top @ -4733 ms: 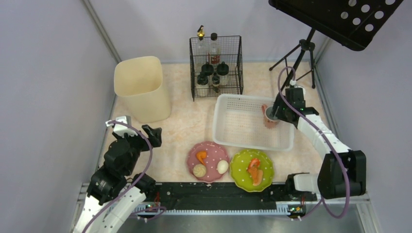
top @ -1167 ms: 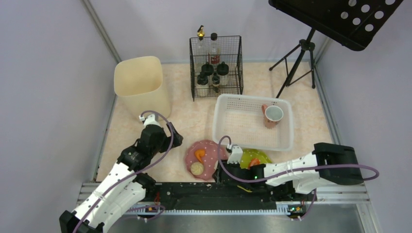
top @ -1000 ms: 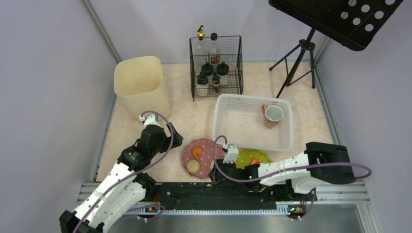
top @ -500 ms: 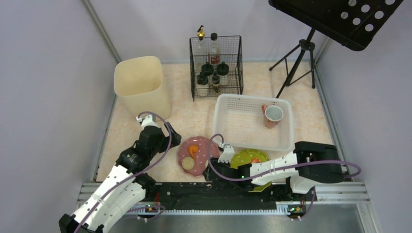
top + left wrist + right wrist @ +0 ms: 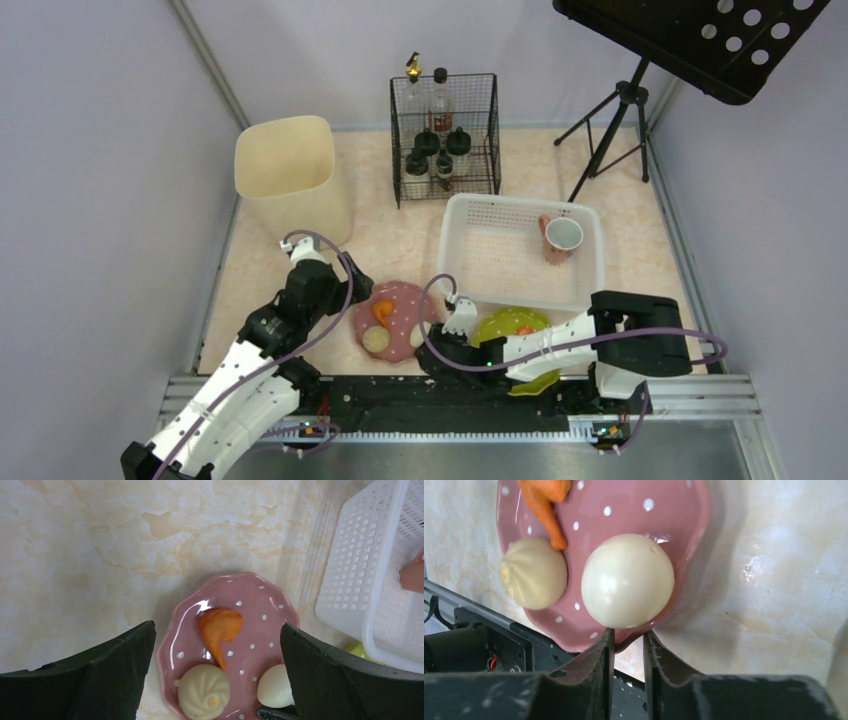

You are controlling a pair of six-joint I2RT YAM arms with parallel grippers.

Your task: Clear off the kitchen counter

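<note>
I see two arms of the same build: the left arm (image 5: 235, 390) and the right arm (image 5: 550, 345) wear smooth white shells on the long links and chunky black housings at the joints; a purple cable (image 5: 340, 290) runs along each in loose loops, ending at a small white block (image 5: 461, 318) by the wrist; the fingers (image 5: 100, 675) are matte black, broad wedge-shaped slabs on the left tool (image 5: 217, 627), slimmer with rounded inner edges on the right tool (image 5: 629, 635).

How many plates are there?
2. The pink plate lies near the front of the counter; the green plate sits just right of it, partly covered by the right arm.
</note>
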